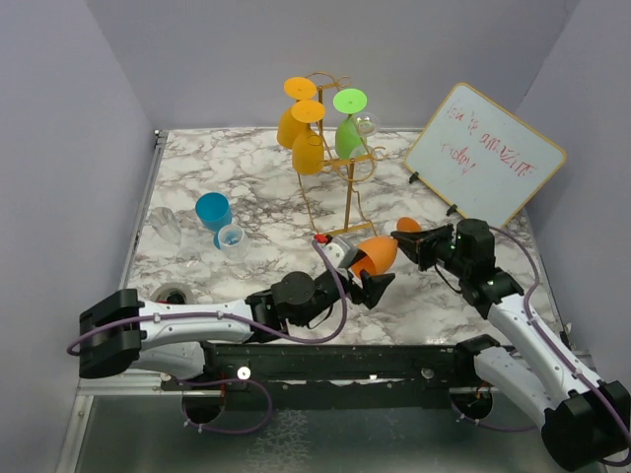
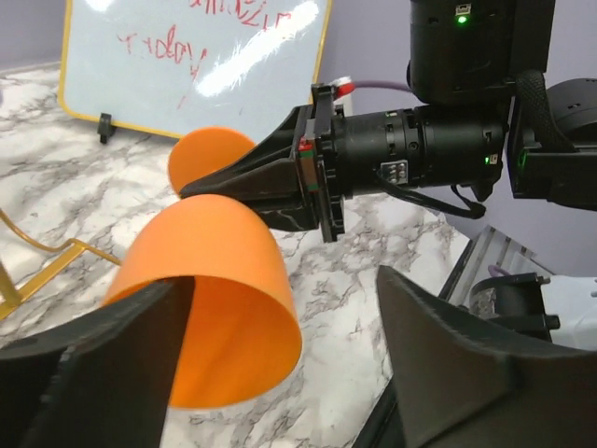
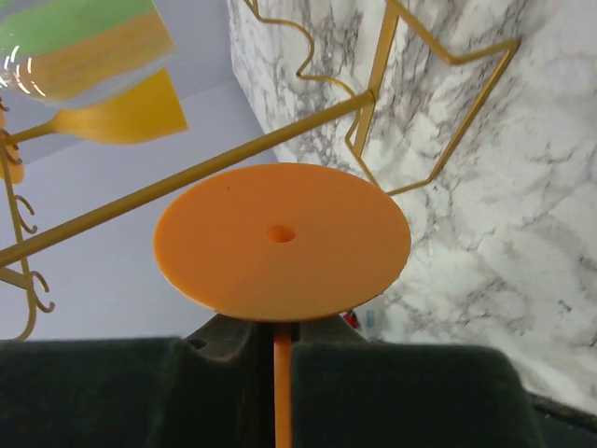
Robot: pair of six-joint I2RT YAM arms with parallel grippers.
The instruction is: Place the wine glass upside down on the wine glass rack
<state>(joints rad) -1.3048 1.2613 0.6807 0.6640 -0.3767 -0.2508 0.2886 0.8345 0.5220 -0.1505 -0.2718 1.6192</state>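
The orange wine glass (image 1: 378,254) is held on its side before the wine glass rack (image 1: 348,202), near the desk's (image 1: 246,177) front. Its thin stem is clamped by the right fingers (image 3: 420,392); the left fingers (image 2: 93,373) are spread apart about its opaque bowl. A flat round foot is seen.

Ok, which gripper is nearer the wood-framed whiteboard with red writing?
Right. The right gripper sits in front of the whiteboard; the left gripper lies farther, beyond the orange plastic wine glass.
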